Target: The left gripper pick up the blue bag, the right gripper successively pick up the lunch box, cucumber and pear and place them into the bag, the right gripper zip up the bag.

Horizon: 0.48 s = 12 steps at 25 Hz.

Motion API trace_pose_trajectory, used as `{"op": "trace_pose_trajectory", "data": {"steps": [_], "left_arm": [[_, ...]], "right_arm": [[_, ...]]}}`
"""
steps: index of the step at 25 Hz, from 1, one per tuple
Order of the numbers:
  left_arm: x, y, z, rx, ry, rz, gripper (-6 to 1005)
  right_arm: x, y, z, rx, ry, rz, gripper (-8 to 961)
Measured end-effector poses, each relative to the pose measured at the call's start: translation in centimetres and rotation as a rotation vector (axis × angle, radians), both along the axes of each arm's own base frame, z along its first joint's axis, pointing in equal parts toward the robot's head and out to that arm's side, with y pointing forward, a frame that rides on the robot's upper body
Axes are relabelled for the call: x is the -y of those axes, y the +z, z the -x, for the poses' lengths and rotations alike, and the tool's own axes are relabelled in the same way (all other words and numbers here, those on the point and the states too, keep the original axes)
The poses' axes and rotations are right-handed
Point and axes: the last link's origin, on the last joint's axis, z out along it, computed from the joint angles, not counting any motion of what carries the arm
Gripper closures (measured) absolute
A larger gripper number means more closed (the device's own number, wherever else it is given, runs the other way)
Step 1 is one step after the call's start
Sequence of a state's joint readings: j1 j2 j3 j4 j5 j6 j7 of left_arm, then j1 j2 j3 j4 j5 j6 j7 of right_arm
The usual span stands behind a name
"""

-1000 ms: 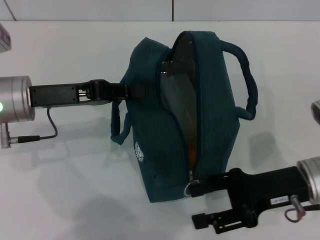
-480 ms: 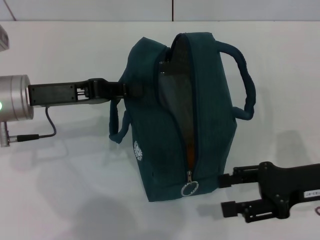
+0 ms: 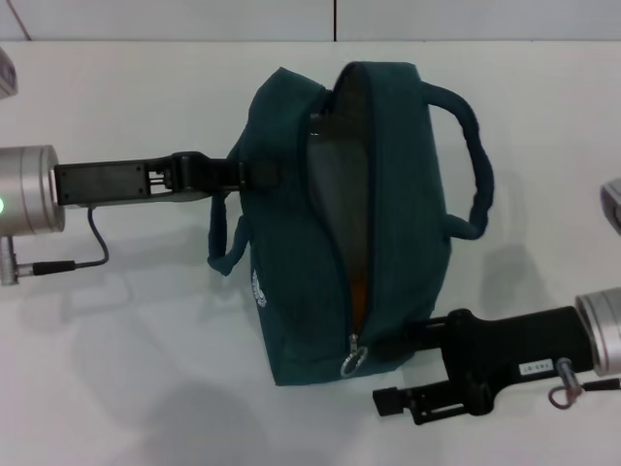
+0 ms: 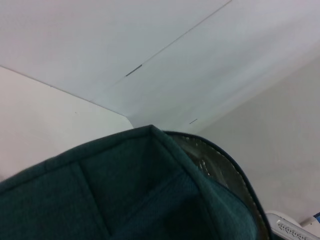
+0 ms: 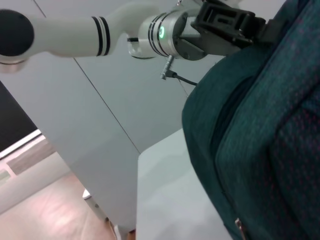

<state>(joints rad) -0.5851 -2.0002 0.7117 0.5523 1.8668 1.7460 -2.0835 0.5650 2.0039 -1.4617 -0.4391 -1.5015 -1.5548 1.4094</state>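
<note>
the left gripper reaches in from the left edge of the head view, its black body level above the white table, and its tips are clamped on the upper left side of the blue bag, beside the drooping left handle. a thin cable hangs under its silver section. wide bare table lies to its left and below it.

the blue bag stands in the middle of the table, its top mostly unzipped in a long slit showing the silver foil lining; a sliver of orange shows low in the opening. the zipper pull with its metal ring sits near the bag's near end. the right handle arcs out from the bag's right side.

the right gripper comes in from the lower right, one finger pressed against the bag's near right corner just beside the zipper pull, the other finger lower and clear of the bag, so the jaws stand apart and grasp nothing. open table lies beyond the handle on the right.
</note>
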Motion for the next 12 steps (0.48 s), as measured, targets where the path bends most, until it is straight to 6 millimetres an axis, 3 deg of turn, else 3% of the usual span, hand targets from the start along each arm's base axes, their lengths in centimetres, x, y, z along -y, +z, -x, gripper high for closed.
{"op": "trace_pose_trajectory", "data": {"steps": [12], "left_arm": [[0.0, 0.3, 0.2, -0.006, 0.0, -0.005, 945]], "right_arm": [[-0.9, -1.2, 1.5, 0.017, 0.052, -0.03, 232]]}}
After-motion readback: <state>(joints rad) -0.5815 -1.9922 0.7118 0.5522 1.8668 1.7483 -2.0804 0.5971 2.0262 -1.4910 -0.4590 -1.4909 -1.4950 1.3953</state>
